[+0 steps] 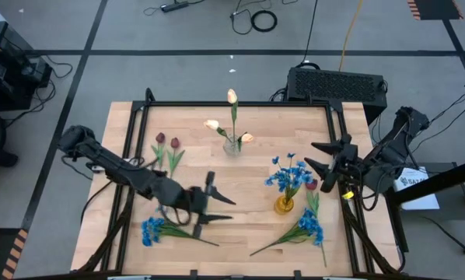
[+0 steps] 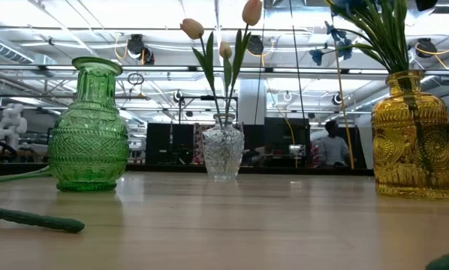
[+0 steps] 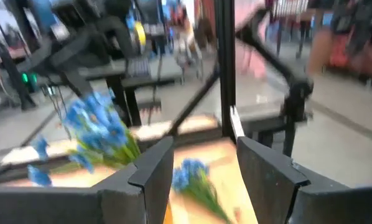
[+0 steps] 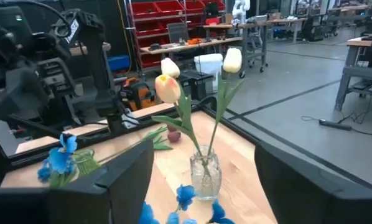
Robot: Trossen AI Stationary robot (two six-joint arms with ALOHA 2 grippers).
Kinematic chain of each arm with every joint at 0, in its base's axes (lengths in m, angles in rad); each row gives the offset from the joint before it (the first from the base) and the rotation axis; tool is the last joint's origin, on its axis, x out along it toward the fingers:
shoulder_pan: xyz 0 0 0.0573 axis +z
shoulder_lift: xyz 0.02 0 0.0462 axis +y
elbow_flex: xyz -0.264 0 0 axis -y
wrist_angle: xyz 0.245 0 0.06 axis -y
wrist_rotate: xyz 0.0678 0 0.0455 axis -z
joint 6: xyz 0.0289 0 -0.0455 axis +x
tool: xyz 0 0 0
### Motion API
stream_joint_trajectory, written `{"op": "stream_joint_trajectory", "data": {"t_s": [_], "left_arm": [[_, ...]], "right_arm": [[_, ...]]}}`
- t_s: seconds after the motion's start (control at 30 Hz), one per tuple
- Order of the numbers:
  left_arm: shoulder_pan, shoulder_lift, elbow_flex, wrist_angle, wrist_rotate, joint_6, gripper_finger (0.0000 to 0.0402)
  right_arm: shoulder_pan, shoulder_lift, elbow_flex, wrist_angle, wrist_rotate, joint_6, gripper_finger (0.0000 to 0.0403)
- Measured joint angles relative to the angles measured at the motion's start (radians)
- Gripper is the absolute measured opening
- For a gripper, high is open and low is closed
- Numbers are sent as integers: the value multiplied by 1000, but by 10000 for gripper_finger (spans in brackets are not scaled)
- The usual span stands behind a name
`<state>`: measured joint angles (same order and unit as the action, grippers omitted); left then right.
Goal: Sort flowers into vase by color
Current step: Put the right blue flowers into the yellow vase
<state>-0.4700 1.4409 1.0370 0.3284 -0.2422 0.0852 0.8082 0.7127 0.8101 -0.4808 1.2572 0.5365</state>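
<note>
blue and red stems still to sort; both pincers empty

on the surface, seen from above, the clear vase stands at 12 o'clock with 3 cream-peach tulips in it, so that colour looks done. the yellow vase sits toward 3 o'clock with blue blooms already in it. the green vase shows only in the low view.

loose flowers remain: 2 dark red tulips lie at about 10 o'clock, 1 blue bunch lies at 7 o'clock, another blue bunch lies at 5 o'clock, and a dark red bloom rests just beside the yellow vase.

your left pincer hangs near the middle, at 6 o'clock of the clear vase, fingers parted and holding nothing. your right pincer hovers at 3 o'clock near the yellow vase, fingers apart and empty.

you appear to be between picks. the next move likely calls for lowering 1 pincer onto a thin stem, gripping below the bloom, then tipping the stem upright to thread a narrow vase neck.
</note>
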Motion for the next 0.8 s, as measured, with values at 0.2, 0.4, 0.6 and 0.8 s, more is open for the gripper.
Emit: {"op": "stream_joint_trajectory", "data": {"t_s": [0.2,0.4,0.6,0.8], "left_arm": [[-29,129,99,-41,-43,-2,184],[-42,194,159,-39,-53,-28,184],[-49,221,167,-37,-63,-57,184],[-55,277,167,21,-63,-81,184]], "right_arm": [[13,28,0,8,1,-6,241],[59,30,0,92,47,-71,218],[105,64,0,254,81,-256,206],[125,85,0,375,76,-380,195]]}}
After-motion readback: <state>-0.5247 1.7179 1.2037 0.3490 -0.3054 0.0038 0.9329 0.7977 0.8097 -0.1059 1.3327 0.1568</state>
